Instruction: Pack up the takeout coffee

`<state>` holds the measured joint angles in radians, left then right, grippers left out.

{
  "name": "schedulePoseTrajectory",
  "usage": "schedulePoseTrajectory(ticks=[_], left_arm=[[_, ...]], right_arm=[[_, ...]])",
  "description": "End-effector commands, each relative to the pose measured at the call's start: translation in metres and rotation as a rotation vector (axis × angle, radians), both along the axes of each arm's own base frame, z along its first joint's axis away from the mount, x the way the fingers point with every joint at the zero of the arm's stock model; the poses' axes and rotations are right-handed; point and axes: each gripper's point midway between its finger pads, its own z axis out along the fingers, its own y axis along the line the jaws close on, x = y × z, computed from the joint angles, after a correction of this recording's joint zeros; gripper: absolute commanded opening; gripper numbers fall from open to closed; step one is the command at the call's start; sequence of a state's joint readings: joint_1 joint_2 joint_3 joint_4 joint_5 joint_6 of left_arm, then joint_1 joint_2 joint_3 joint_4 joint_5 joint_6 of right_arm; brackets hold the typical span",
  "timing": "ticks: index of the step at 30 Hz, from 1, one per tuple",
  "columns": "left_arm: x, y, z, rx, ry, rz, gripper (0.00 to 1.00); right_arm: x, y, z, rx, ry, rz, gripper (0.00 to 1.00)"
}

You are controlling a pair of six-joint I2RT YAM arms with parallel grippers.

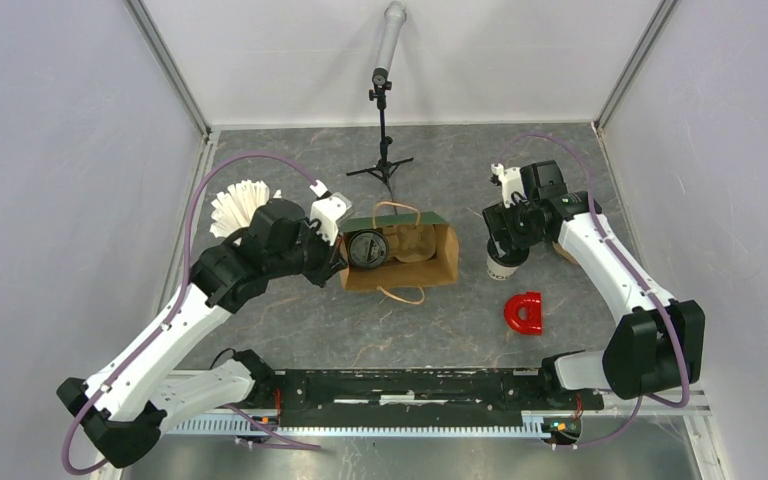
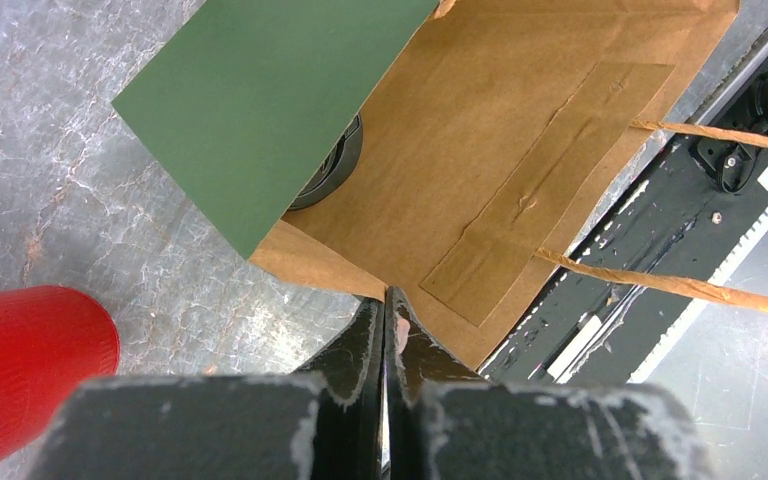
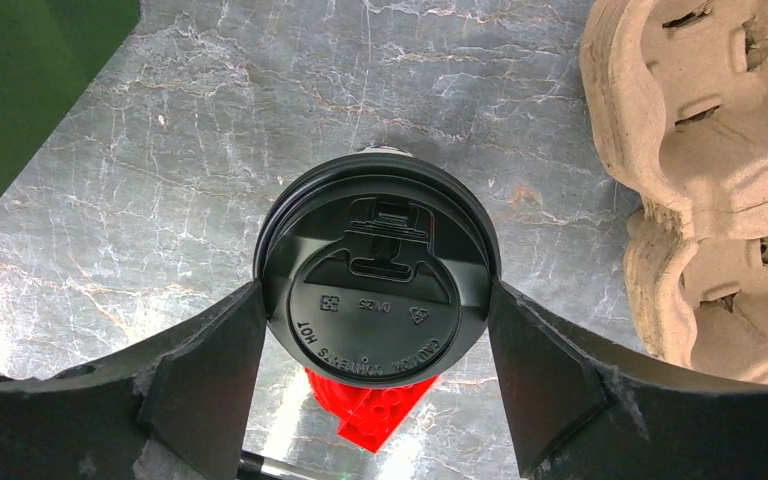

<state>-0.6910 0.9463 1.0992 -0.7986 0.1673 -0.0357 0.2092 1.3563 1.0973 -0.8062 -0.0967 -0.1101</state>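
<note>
Coffee cup (image 1: 503, 266), cream paper with a black lid, stood upright on the desk (image 1: 440, 330) to the right of the paper bag (image 1: 445, 255), near it but apart from it, so it was not yet packed. The right tool (image 3: 375, 305) straddled the cup, with one finger close against each side of the lid. Whether the fingers were gripping it or sat just short of it could not be told.

The left tool (image 2: 388, 300) had its fingers pressed together at the bag's left edge, apparently pinching the paper to steady the open mouth. Inside the bag, toward its left end, a dark round lid (image 1: 368, 248) showed, with room beside it. A cardboard carrier (image 3: 700, 170) lay beyond the cup, on the side away from the bag.

By my reading the job was at the grasp. What was left was to close firmly on the cup, lift it, carry it across to the bag and lower it in upright.
</note>
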Motion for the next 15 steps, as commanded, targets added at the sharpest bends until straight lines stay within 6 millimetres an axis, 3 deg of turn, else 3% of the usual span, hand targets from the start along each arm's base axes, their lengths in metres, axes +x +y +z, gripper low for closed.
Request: schedulePoseTrajectory(ticks=[1, 5, 15], left_arm=[[0.006, -0.001, 0.009, -0.017, -0.077, -0.020, 0.04], [0.005, -0.001, 0.011, -0.038, -0.067, -0.003, 0.05], [-0.001, -0.006, 0.013, -0.073, -0.023, -0.007, 0.05]], right_arm=[[0.009, 0.000, 0.024, 0.016, -0.095, -0.004, 0.78], [0.006, -0.001, 0.039, 0.033, -0.147, -0.024, 0.75], [0.005, 0.015, 0.151, 0.169, -0.477, 0.008, 0.69]])
